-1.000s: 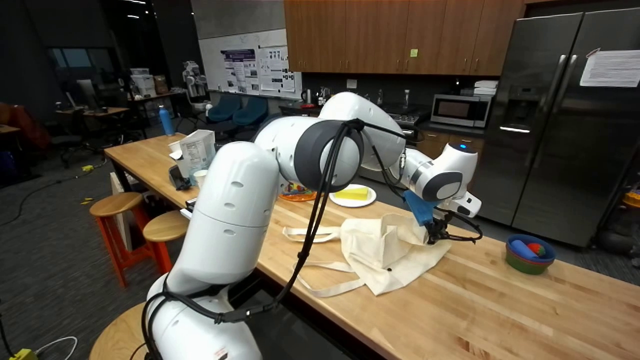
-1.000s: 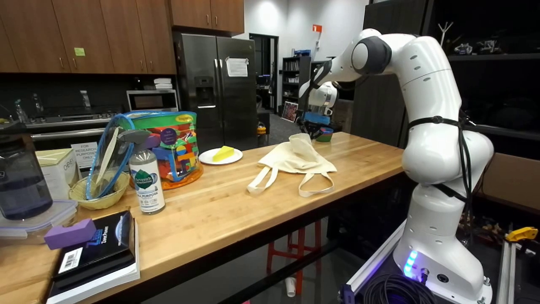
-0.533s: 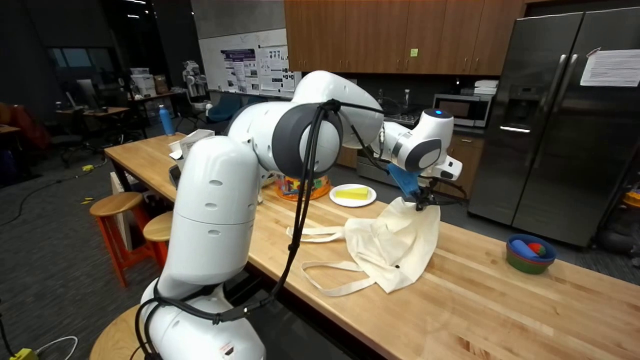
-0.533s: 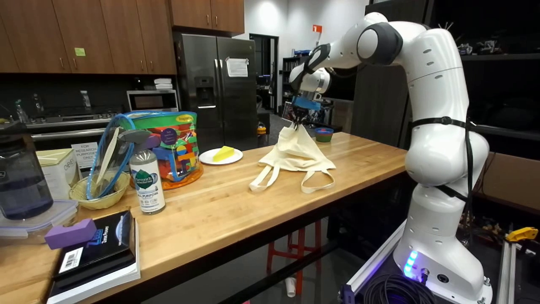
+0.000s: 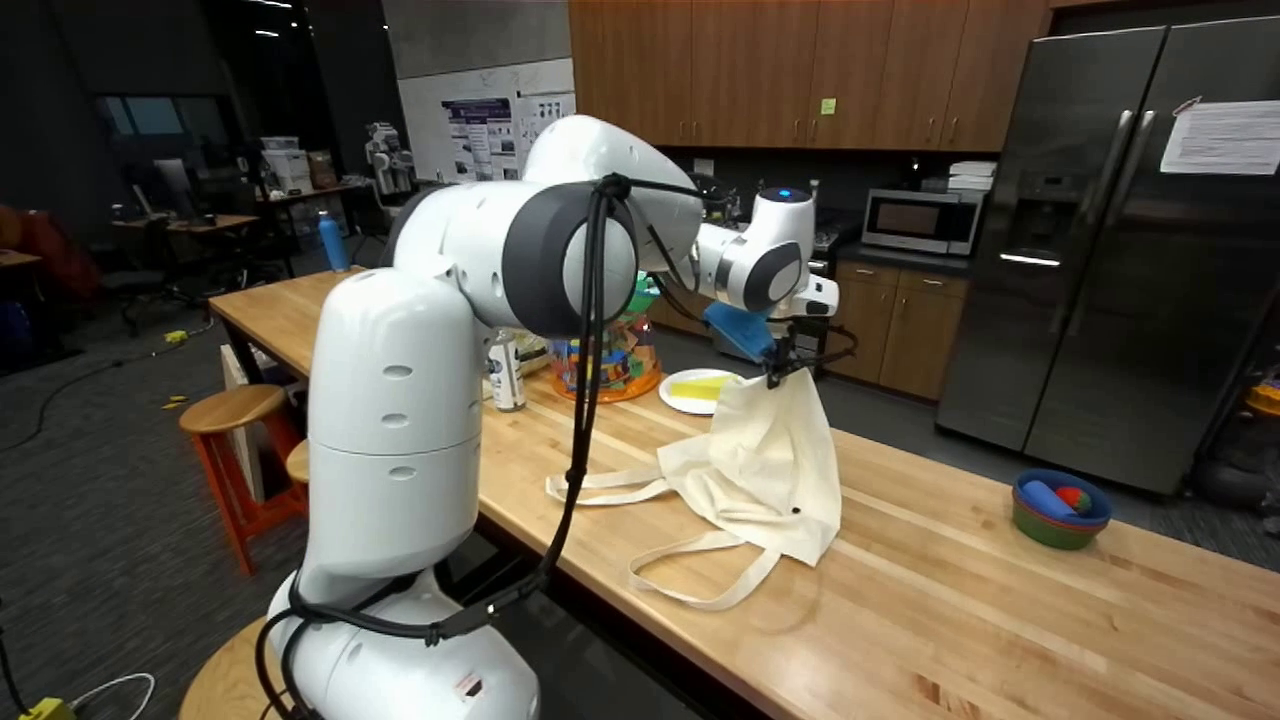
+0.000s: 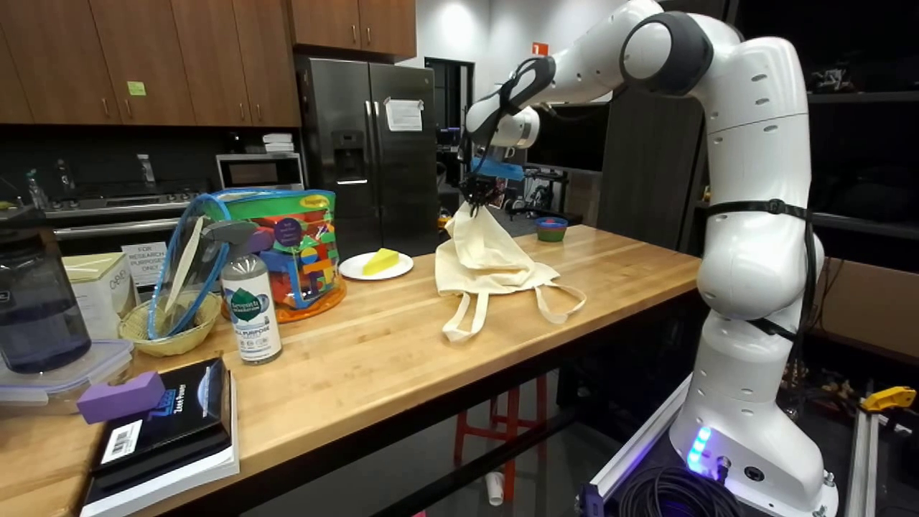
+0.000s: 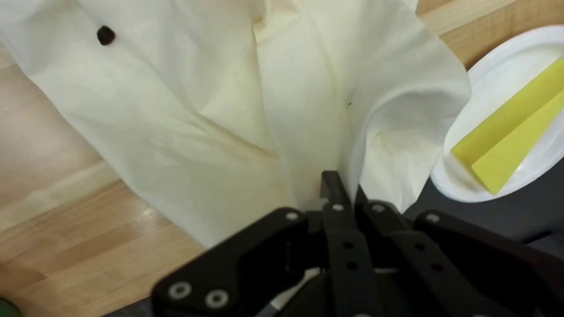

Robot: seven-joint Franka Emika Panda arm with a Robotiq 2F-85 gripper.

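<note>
My gripper (image 7: 346,191) is shut on an edge of a cream cloth tote bag (image 7: 211,101), with a fold of cloth pinched between the fingertips. The gripper (image 5: 776,376) holds that part of the bag (image 5: 770,460) raised in a peak. The bag's lower part and its two straps rest on the wooden table (image 5: 1000,610). In an exterior view the gripper (image 6: 476,205) is above the bag (image 6: 481,248), and its straps lie toward the near edge. A dark button shows on the bag in the wrist view.
A white plate (image 6: 350,271) with a yellow wedge (image 6: 380,261) lies beside the bag. Stacked bowls (image 5: 1060,525) holding blue and red items stand farther along the table. A spray bottle (image 6: 250,309), a toy-block bag (image 6: 301,251), a basket (image 6: 172,337) and books (image 6: 165,424) stand at the other end.
The gripper went up and toward the plate, pulling the bag's edge off the table into a taller peak. The bag body and straps shifted and turned slightly.
</note>
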